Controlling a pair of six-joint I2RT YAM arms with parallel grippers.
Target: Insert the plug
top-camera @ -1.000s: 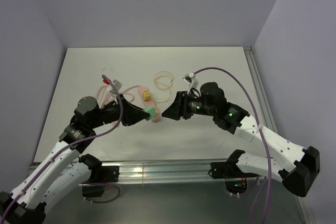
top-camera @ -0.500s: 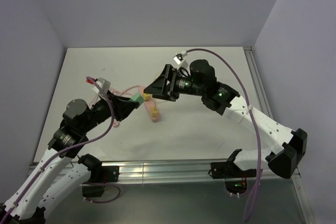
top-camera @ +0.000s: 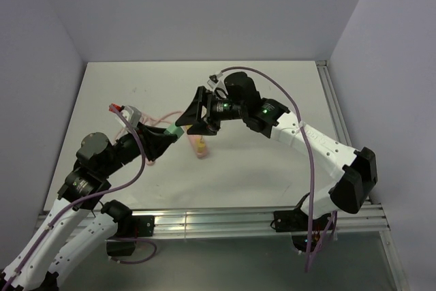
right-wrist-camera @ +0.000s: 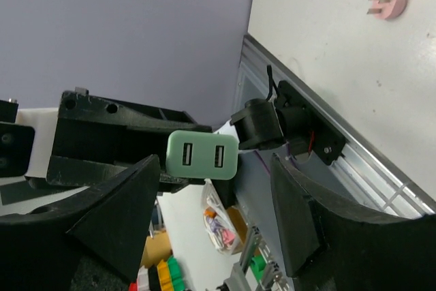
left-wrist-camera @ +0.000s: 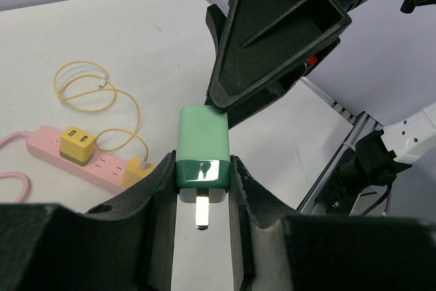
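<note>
Half a second back the right gripper (top-camera: 193,117) stood off from the left gripper (top-camera: 170,135), up and to its right. It has since closed in and now sits just off the left one's tips. A full second back both were lower, by the near end of the strip (top-camera: 200,148). Both now hang off the table (top-camera: 272,161), with the strip below and just beyond the left jaws.

- Left jaws are clamped on the green plug (top-camera: 176,131), which is held in the air, not in the strip.
- Right jaws are spread wide and grip nothing.

Left wrist view:
- The fingers (left-wrist-camera: 163,175) press both flanks of the plug (left-wrist-camera: 202,144).
- A metal prong points back toward the wrist.
- One black finger of the right gripper looms right behind the plug's far end. Cannot tell if they touch.
- Left of the jaws lies the pink strip (left-wrist-camera: 88,161), with a yellow plug (left-wrist-camera: 77,142) seated in it.
- A loose yellow cable (left-wrist-camera: 88,90) is looped beyond that.

Right wrist view:
- The plug's other end (right-wrist-camera: 202,157) faces the camera with its two USB slots.
- It is centred in the gap of the open right gripper (right-wrist-camera: 214,160), ahead of the tips.
- A pink plug (right-wrist-camera: 385,1) lies on the table far out past the right finger.
</note>
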